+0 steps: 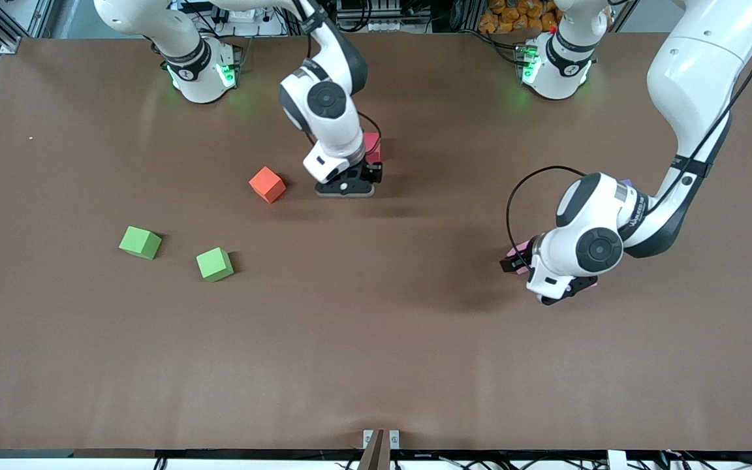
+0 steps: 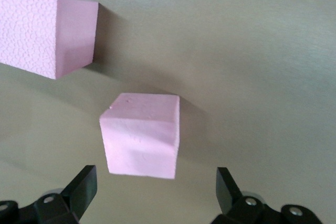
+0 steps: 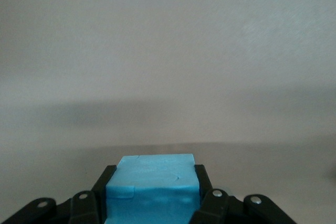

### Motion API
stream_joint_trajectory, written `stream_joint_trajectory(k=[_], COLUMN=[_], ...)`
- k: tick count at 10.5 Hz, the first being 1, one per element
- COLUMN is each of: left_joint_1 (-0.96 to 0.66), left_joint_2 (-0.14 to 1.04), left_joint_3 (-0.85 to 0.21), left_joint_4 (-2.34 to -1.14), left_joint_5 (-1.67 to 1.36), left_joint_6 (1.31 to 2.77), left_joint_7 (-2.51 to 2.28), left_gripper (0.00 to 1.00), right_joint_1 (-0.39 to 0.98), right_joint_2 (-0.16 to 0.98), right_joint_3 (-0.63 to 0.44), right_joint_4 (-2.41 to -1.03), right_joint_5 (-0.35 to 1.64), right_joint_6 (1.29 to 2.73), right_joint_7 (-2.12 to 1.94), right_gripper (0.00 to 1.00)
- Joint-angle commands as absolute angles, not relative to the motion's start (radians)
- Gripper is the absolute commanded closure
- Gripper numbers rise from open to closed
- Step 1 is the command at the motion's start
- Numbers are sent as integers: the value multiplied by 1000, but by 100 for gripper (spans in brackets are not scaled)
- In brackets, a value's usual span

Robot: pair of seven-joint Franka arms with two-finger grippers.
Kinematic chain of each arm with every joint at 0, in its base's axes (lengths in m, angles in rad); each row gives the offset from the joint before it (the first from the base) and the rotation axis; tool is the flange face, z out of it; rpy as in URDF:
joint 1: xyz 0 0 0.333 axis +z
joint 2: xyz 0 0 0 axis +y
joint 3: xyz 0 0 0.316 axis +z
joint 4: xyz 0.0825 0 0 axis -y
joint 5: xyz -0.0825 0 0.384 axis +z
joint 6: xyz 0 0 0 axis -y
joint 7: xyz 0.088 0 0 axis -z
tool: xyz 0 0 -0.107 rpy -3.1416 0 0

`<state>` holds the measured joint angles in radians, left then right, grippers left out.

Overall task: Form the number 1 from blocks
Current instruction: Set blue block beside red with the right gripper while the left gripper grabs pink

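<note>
My left gripper (image 2: 156, 190) is open, low over the table, with a pink block (image 2: 142, 136) lying just ahead of its two fingers and touching neither. A second pink block (image 2: 48, 31) lies a little farther along. In the front view only a pink edge (image 1: 517, 251) shows by the left gripper (image 1: 512, 264). My right gripper (image 3: 153, 178) is shut on a light blue block (image 3: 152, 184). In the front view the right gripper (image 1: 344, 188) hides that block, low over the table's middle. A red block (image 1: 372, 146) sits beside the right gripper.
An orange-red block (image 1: 267, 184) lies next to the right gripper, toward the right arm's end. Two green blocks (image 1: 140, 242) (image 1: 215, 264) lie nearer to the front camera at that same end. Bare brown table (image 1: 376, 339) spreads between the two grippers.
</note>
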<state>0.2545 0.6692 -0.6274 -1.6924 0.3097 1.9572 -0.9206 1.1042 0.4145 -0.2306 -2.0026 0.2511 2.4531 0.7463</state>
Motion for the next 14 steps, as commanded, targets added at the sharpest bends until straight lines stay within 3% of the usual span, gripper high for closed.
stream_joint_trajectory(k=[1,9,10,11,12,14], left_joint_1=[258,244,245,248,245,244], left_joint_2=[684,762,762,761,761,755], left_joint_3=[-608,-592,-588,-588,-588,-588], left_joint_4=[-1694,-1694,-1692,-1692,-1692,-1684], left_joint_5=[330,373,373,373,373,373], left_joint_6=[1947,1950,1950,1950,1948,1948], left_joint_7=[-905,-900,-899,-900,-905,-907], left_gripper=[0,0,3,78,100,100], right_joint_1=[1155,1193,1196,1198,1198,1198], right_joint_2=[455,454,454,456,456,456], right_joint_3=[-239,-239,-239,-239,-239,-239], right_joint_4=[-2014,-2059,-2059,-2059,-2057,-2057], right_joint_5=[230,230,230,230,230,230], right_joint_6=[2512,2517,2517,2516,2516,2517], right_joint_7=[802,836,836,836,836,838], right_gripper=[35,35,31,4,0,0])
